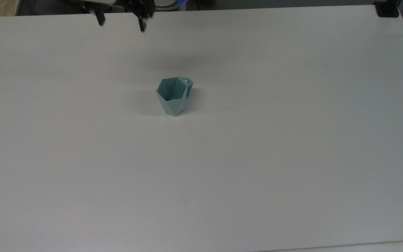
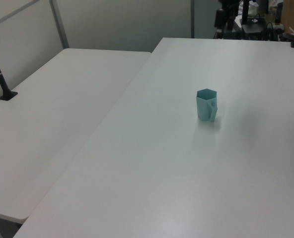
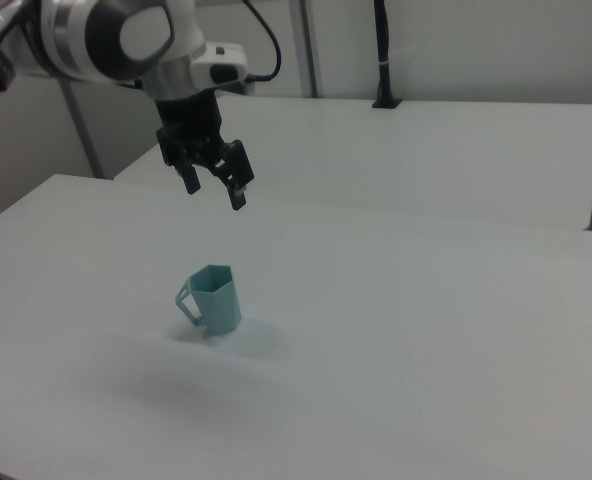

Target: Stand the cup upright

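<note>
Cup: the pale teal faceted cup (image 1: pixel 174 96) stands upright on its narrow base, mouth open to the ceiling, on my white table (image 1: pixel 292 140).
Cup's place: in the top view it sits a little left of centre and in the upper half of the tabletop; in the left view (image 2: pixel 206 104) it is right of centre; in the right view (image 3: pixel 211 299) it is left of centre, with bare white surface on every side.
Cup's handle: a small flat loop at the rim, pointing to the top view's upper right, to the left view's right, and to the right view's left.
Cup's inside: darker teal walls, seen from above in the top view.
My gripper: I hang in the air (image 3: pixel 214 184) above the cup and well apart from it, touching nothing.
My jaws: spread wide with nothing between them; in the right view both dark fingers (image 3: pixel 239 190) point downward.
My gripper from above: at the top view's upper edge my two fingertips (image 1: pixel 120 24) show to the left of the cup, near the far side of the table.
My arm: white and grey links with a black cable run off the right view's upper left.
Shadow: a soft grey patch lies on the table between my fingers and the cup in the top view.
Second table: another white table (image 2: pixel 52 129) stands beside mine on the left view's left.
</note>
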